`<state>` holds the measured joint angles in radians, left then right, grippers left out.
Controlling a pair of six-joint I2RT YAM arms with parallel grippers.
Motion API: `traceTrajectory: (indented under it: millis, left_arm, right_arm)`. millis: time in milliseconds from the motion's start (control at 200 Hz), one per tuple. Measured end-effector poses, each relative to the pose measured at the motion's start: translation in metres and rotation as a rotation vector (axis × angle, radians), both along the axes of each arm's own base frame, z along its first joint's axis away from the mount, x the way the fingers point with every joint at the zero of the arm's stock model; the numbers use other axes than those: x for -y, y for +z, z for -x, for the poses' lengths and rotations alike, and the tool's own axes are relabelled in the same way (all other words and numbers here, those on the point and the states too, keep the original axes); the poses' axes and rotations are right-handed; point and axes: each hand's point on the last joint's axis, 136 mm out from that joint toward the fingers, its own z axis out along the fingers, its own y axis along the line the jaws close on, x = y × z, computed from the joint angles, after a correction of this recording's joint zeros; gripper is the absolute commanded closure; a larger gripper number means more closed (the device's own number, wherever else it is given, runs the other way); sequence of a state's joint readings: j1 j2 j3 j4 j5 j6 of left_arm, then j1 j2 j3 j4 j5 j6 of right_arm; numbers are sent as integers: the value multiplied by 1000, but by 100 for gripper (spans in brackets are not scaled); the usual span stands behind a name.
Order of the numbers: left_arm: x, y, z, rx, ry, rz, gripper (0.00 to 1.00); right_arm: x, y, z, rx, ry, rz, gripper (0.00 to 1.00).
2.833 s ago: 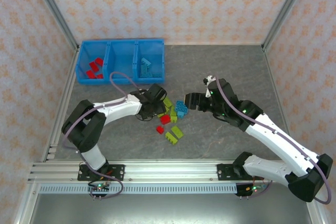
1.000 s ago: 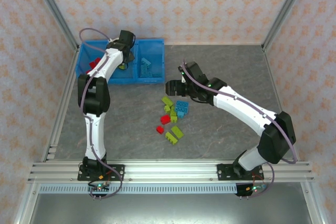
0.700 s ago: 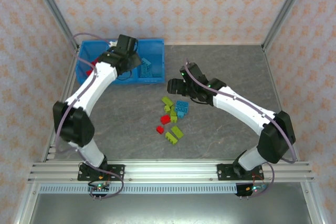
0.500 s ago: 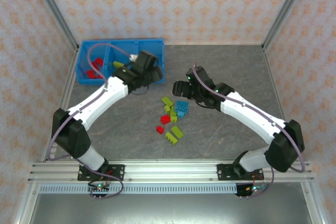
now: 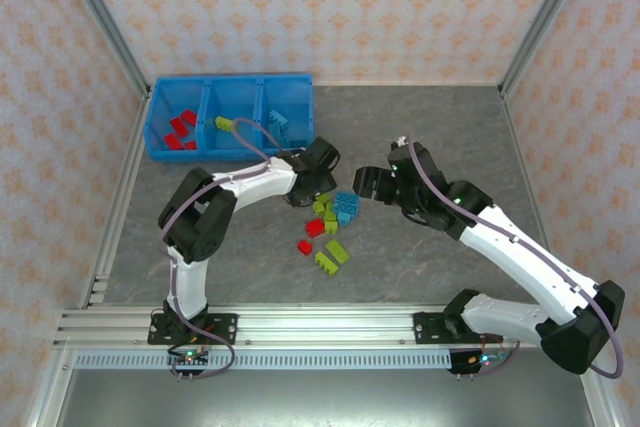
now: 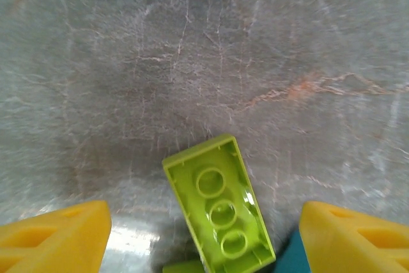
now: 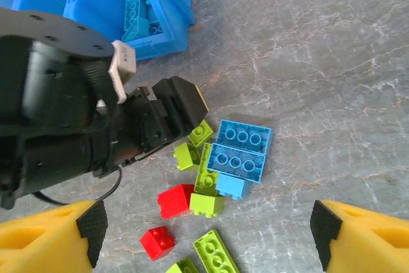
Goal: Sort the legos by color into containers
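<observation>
The left gripper (image 6: 201,234) hangs low over the grey table (image 6: 192,62) with its fingers (image 6: 54,238) spread. 1 lime green brick (image 6: 220,212), hollow side up, lies between them, touching neither.

The right gripper (image 5: 365,185), fingers (image 7: 45,238) also spread and empty, faces the loose legos (image 7: 239,151): 2 red, 3 light blue and at least 5 lime green. The left gripper's black body covers their bin-side edge.

The 3 containers (image 5: 228,152) stand side by side.

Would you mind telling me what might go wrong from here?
The left gripper and right gripper both hang open at the same pile; their arms may collide. The lime brick between the left fingers lies skewed, hollow side up, beside a light blue brick; closing may twist it out or catch the neighbour.
</observation>
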<state>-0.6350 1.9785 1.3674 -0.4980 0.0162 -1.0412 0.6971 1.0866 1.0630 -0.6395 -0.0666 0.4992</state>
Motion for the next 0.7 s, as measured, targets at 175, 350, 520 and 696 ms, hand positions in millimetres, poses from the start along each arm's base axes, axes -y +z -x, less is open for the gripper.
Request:
traceTrajectory:
  millis: [175, 350, 520, 696]
  left_arm:
    - [4, -10, -5, -22, 4, -11, 35]
    - [2, -16, -5, -41, -22, -49, 59]
    - [-2, -16, -3, -45, -51, -80, 69]
    - [-9, -14, 1, -36, -80, -85, 75]
  right_arm:
    - [9, -13, 7, -18, -32, 3, 15]
    - [13, -25, 10, -42, -44, 11, 15]
    - [13, -25, 11, -51, -46, 15, 15]
    - [12, -26, 12, -61, -46, 3, 15]
